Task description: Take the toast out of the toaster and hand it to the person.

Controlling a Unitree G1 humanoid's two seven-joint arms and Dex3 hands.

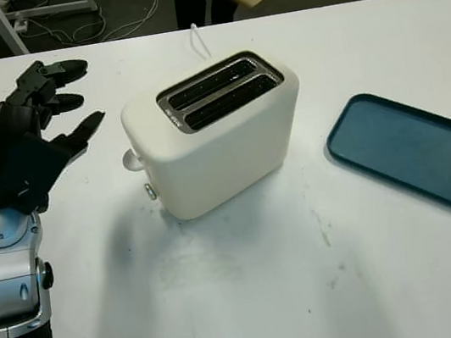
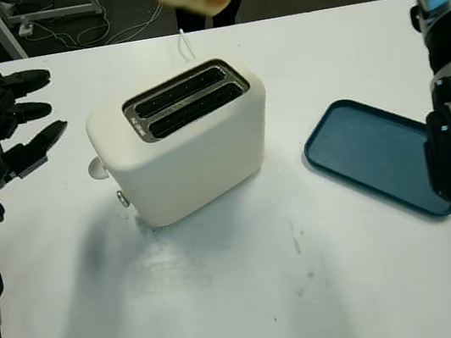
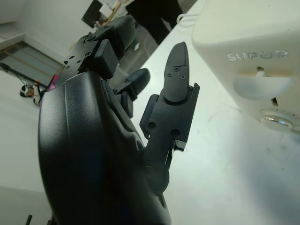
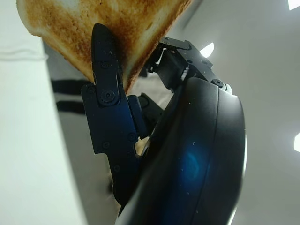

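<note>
Right wrist view shows the right hand (image 4: 140, 117) pinching the browned toast slice (image 4: 93, 28) by one corner beyond the white table's (image 1: 230, 305) far edge, a shallow grip that could let it slip before handover, while the open left hand (image 1: 38, 121) hovers near the table's left edge beside the cream two-slot toaster (image 1: 220, 135).

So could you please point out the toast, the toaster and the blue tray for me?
toast (image 4: 79, 28): right wrist view, its browned face above the fingers.
toaster (image 1: 222, 148): left eye view, its cream side wall.
blue tray (image 1: 411, 148): left eye view, its bare floor.
</note>
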